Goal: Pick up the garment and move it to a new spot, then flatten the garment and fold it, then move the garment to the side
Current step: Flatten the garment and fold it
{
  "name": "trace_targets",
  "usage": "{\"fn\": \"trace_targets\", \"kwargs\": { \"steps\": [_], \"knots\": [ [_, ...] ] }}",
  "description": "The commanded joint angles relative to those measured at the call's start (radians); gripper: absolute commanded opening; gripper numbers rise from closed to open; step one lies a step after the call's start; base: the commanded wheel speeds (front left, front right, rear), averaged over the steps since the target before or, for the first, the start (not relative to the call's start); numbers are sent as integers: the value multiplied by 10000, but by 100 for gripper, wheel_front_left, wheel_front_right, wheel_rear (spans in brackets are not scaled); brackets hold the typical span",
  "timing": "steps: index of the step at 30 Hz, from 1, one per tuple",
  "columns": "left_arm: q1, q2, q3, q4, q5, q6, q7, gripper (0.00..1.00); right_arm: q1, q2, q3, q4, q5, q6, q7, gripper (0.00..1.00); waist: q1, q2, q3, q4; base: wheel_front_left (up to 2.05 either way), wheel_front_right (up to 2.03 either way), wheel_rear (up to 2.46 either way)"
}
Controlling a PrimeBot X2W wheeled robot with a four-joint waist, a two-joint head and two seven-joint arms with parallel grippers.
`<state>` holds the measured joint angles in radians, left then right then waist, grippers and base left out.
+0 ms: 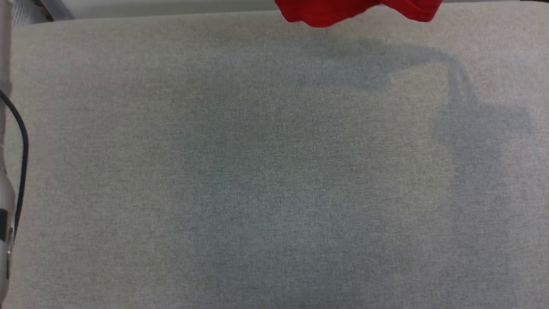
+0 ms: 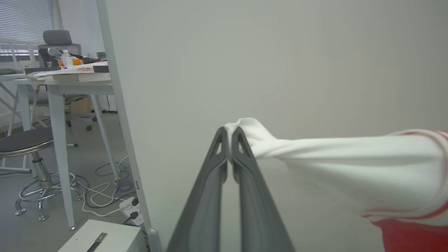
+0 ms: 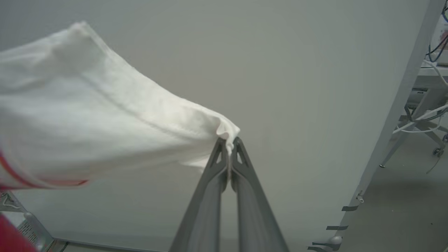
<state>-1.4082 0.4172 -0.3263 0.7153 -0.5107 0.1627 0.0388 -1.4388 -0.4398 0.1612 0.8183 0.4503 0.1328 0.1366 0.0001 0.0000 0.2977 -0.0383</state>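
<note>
The garment [image 1: 356, 10] is lifted off the table; its red lower edge hangs into the head view's top, casting a shadow on the cloth. In the left wrist view my left gripper [image 2: 229, 130] is shut on the tip of a white sleeve [image 2: 350, 164], which stretches away to the right toward striped trim and red cloth. In the right wrist view my right gripper [image 3: 229, 141] is shut on the corner of the other white sleeve [image 3: 105, 129], which spreads to the left. Lettering and number are hidden.
A grey fabric-covered table [image 1: 257, 171] spans the head view. A pale forearm with a black cable [image 1: 19, 141] runs along its left edge. Behind a white panel [image 2: 280, 70] stand a desk [image 2: 59, 84], a stool [image 2: 28, 143] and floor cables.
</note>
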Motion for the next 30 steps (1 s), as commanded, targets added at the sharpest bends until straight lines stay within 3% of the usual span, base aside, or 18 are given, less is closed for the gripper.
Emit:
{"fn": "trace_targets", "kwargs": {
  "steps": [1, 8, 14, 23, 30],
  "knots": [
    [-442, 119, 43, 159, 172, 33, -218, 0, -416, -26, -84, 212, -59, -21, -236, 0, -1, 0, 837, -144, 0, 0, 0],
    [-2190, -28, 36, 497, 450, 91, -1105, 0, -2402, -78, -116, 991, -225, -21, -1042, 0, -1, 0, 2014, -60, 0, 0, 0],
    [-3000, -255, -92, 802, 513, 46, -1247, 0, -3308, 58, 217, 1295, -100, -21, -1266, 0, -1, 0, 2802, 41, 0, 0, 0],
    [-2264, -636, 25, 954, 15, 41, -1235, 0, -3052, 111, 1252, 1337, 838, -21, -1190, 0, -1, 0, 3488, 123, 0, 0, 0],
    [-1055, -909, 291, 1261, -786, -250, -785, 0, -1822, -111, 2428, 633, 2096, -21, -843, 0, -1, 0, 3569, 162, 0, 0, 0]
  ]
}}
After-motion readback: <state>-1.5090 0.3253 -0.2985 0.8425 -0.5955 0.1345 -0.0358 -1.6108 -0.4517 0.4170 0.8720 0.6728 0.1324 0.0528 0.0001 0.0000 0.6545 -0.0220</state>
